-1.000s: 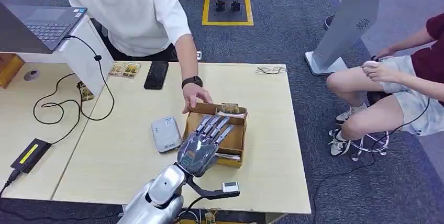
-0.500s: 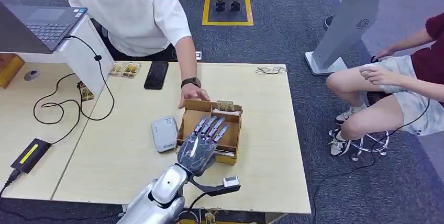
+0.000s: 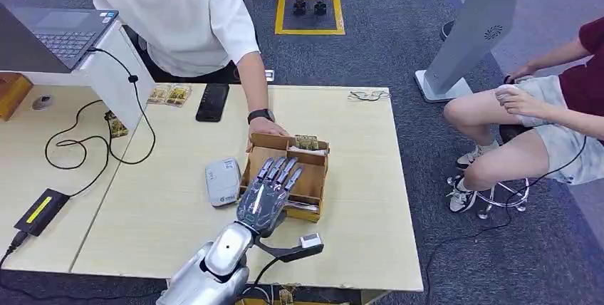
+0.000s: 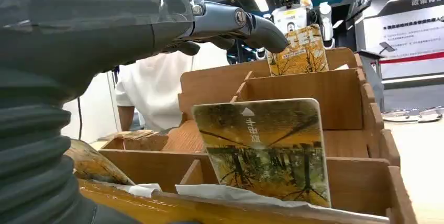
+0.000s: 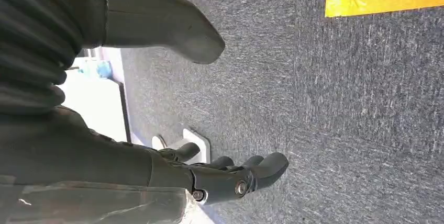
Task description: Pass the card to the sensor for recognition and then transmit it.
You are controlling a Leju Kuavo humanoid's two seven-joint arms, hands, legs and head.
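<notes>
Cards sit upright in wooden box (image 3: 315, 177), mid table (image 3: 370, 198): one card (image 4: 267, 150) in a near slot, another card (image 4: 302, 51) at far wall. Left hand (image 3: 267, 194) hovers over box, fingers (image 3: 279, 169) spread, holding nothing. Sensor (image 3: 223, 182) just left of box. Person's hand (image 3: 265, 131) touches box's far-left corner. Right hand (image 5: 173, 130) hangs over carpet (image 5: 340, 103), fingers apart, empty.

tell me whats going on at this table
The robot's left hand hovers open over a wooden card box, holding nothing yet. A yellow card stands upright in a near compartment. A person in white has a hand at the box's far edge. The grey sensor sits beside the box. The right hand hangs over the floor.
</notes>
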